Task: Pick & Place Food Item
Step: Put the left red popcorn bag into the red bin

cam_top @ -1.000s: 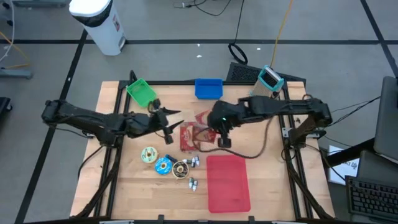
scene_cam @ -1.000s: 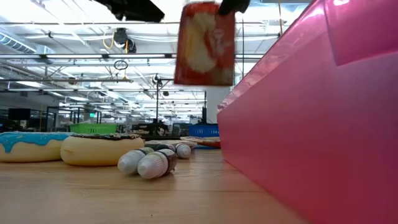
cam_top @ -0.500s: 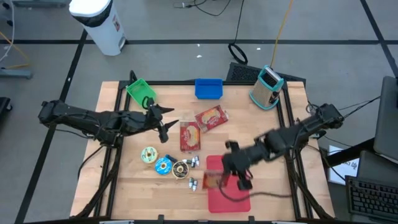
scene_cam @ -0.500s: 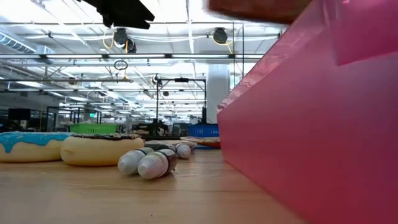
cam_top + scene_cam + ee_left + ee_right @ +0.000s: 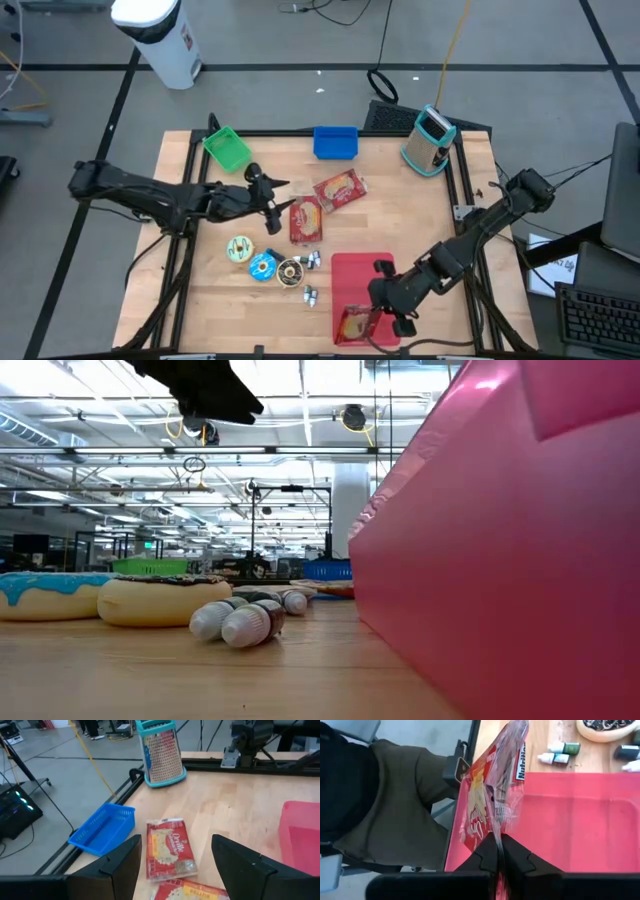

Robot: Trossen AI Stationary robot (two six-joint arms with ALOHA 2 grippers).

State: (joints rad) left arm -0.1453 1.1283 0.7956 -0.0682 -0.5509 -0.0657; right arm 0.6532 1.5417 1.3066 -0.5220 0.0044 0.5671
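- We see the packet (image 5: 492, 795) as a flat, crinkly pouch, red w/ yellow print and a clear shiny edge; it hangs from the right gripper (image 5: 500, 851), whose fingers are pinched tight on its rim; in the high view the packet (image 5: 353, 324) is over the near end of the red tray (image 5: 362, 275), by the table's (image 5: 190, 290) front edge.
- Right gripper (image 5: 375, 315) sits low over that tray corner; arm runs back diagonally to the table's right side.
- Left gripper (image 5: 272, 200) hovers mid-table w/ fingers spread wide, nothing between them; just beside it lies a 2nd packet (image 5: 306, 219), a 3rd packet (image 5: 338, 189) a bit further back.
- Room: tray interior looks bare apart from the held packet; wood betw. tray and right frame rail is free; left of the tray it's crowded: donuts (image 5: 262, 263) and small bottles (image 5: 310, 261) near its left rim.
- Back edge: green basket (image 5: 227, 148), blue basket (image 5: 335, 142), grater (image 5: 431, 139) at the right rear corner.
- Beyond the front edge, right wrist view shows a person's trouser leg (image 5: 395, 805) close to the tray corner.
- Writing: held packet reads "Nutrition" in part; on the 3rd packet (image 5: 169, 847) we make out what looks like "Orville", rest too small.
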